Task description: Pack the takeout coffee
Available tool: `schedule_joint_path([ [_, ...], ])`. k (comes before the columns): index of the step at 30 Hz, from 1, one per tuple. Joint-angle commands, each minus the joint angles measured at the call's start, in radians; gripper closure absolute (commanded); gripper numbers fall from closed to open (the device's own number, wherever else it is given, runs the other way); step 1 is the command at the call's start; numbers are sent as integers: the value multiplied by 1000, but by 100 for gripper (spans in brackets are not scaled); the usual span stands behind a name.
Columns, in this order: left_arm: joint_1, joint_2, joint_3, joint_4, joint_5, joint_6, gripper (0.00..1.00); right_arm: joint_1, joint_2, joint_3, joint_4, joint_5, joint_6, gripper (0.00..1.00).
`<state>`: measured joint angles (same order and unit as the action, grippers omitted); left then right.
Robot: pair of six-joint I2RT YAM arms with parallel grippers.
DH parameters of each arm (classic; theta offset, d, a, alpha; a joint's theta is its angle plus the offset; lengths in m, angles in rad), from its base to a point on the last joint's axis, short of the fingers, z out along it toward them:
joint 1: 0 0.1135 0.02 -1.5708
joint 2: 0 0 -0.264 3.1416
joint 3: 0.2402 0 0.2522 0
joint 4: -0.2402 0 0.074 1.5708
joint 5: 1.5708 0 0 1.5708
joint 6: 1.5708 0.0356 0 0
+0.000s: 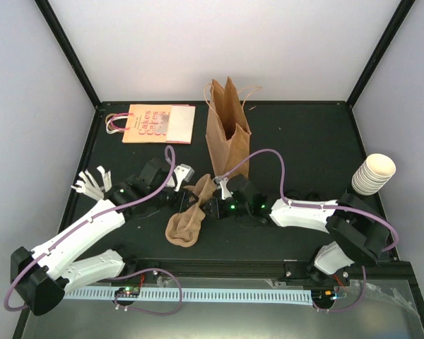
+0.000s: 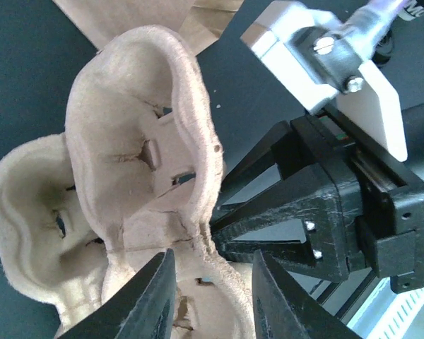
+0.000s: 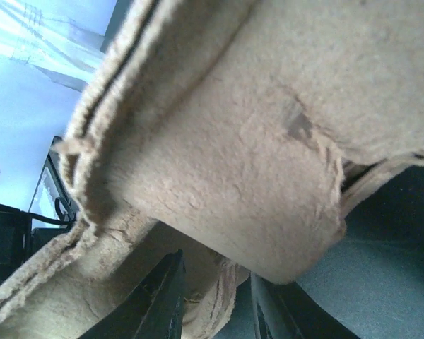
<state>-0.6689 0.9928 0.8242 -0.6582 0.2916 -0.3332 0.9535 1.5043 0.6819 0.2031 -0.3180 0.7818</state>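
The right hand (image 3: 215,304) pinches the pulp tray (image 1: 189,219) at mid-frame, just below the brown bag (image 1: 226,141). The left hand (image 2: 212,300) straddles its rim; gripping or not, I can't tell. The takeout coffee is out of sight.

Rough matt pulp tray (image 2: 127,141), matt blk table (image 1: 304,141)

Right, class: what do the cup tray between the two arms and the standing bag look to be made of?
Cup tray: moulded paper pulp, apparently; matte beige, fuzzy fibrous surface, ragged edges. Standing bag: brown kraft paper, probably; matte, sharp fold creases, thin looped handles.
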Motion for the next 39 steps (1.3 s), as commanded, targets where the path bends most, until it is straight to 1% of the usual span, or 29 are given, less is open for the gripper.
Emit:
schedule_joint_path([
  [1,-1,-14,16,-51,-42,-19,64,4,1,34,26,-9,-13,70],
  [3,-1,-7,20,-67,-40,-17,63,4,0,37,21,-7,-16,70],
  [6,-1,16,29,-93,-19,-18,65,4,0,41,15,-5,-18,70],
  [11,12,78,52,-139,76,-26,70,4,0,47,9,-6,-22,70],
  [13,18,93,53,-141,123,-27,70,4,-1,50,6,-6,-25,70],
  [17,37,99,42,-117,204,-40,69,4,-4,54,-1,-4,-28,70],
  [28,90,42,-31,-11,381,-118,66,5,-3,60,-2,-13,-36,70],
  [32,89,33,-44,-38,355,-140,64,6,3,64,0,-26,-35,70],
  [35,88,12,-64,-49,346,-151,61,6,4,58,13,-27,-27,70],
  [39,82,-10,-85,-74,336,-159,58,5,-13,45,20,-8,-10,71],
])
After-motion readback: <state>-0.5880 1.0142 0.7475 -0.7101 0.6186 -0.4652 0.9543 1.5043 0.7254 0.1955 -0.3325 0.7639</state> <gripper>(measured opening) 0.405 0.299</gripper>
